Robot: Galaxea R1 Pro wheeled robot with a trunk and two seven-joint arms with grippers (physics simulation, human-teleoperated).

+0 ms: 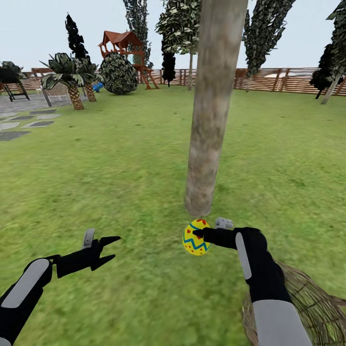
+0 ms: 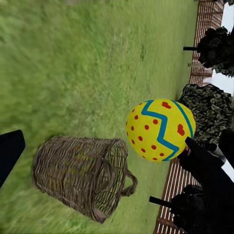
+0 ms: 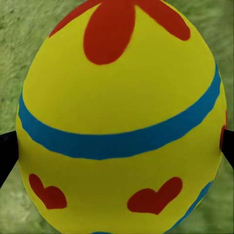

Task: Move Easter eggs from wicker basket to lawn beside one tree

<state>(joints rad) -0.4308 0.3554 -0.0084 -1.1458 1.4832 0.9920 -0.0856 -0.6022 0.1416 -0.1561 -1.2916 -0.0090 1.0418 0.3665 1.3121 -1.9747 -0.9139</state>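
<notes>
**Egg held beside the trunk**

From the head view, the right gripper (image 1: 204,234) pinches one egg (image 1: 196,237) just above the lawn (image 1: 120,182), close in front of the foot of the tree (image 1: 211,110). The basket (image 1: 312,307) sits on the grass by the right forearm, partly hidden by it; what lies inside cannot be told from here. The left gripper (image 1: 111,249) hangs over bare grass well apart from the egg, fingers spread and holding nothing.

The left wrist view gives the side-on picture: the egg (image 2: 161,130) in dark fingers (image 2: 204,163), the basket (image 2: 83,175) behind it, a fence (image 2: 204,44) beyond.

The right wrist view shows the egg (image 3: 122,122) close up, with a blue band and red hearts, and a dark fingertip (image 3: 7,156) at each side.
</notes>
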